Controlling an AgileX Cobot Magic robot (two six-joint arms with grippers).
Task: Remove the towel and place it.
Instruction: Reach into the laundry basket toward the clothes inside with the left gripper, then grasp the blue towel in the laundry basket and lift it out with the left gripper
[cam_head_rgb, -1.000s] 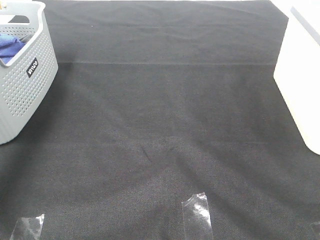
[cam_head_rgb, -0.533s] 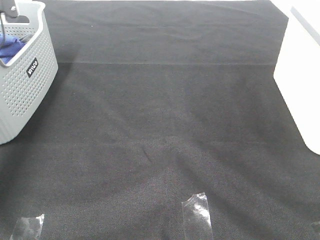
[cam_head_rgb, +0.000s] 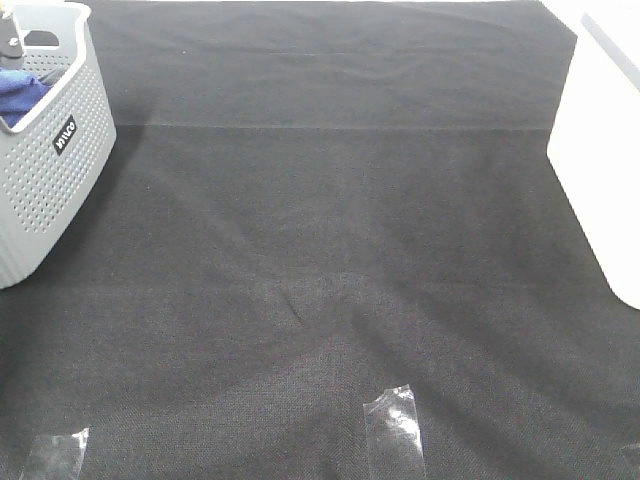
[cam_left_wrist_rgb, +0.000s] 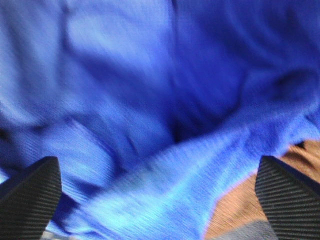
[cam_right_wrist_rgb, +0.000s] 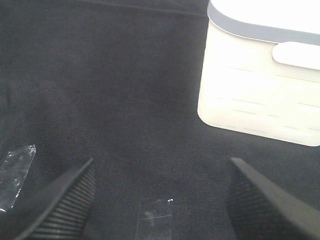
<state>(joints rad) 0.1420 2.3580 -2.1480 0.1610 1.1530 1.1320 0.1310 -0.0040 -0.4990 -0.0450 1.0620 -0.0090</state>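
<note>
Blue towel lay bunched in the grey basket. Within the last second the left gripper had dropped in above it, fingers wide apart, so a grasp looked imminent. The right gripper hovered, fingers apart, over the dark surface.

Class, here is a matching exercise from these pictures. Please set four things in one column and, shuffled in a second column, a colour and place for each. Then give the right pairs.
Things:
1. towel
2. basket
3. bin
4. tape strip

Colour and place, as seen from the high view:
A. white, at the right edge
B. royal blue, inside the basket
C. clear, stuck on the black cloth near the front
D. grey and perforated, at the far left

Pairs: 1-B, 2-D, 3-A, 4-C
</note>
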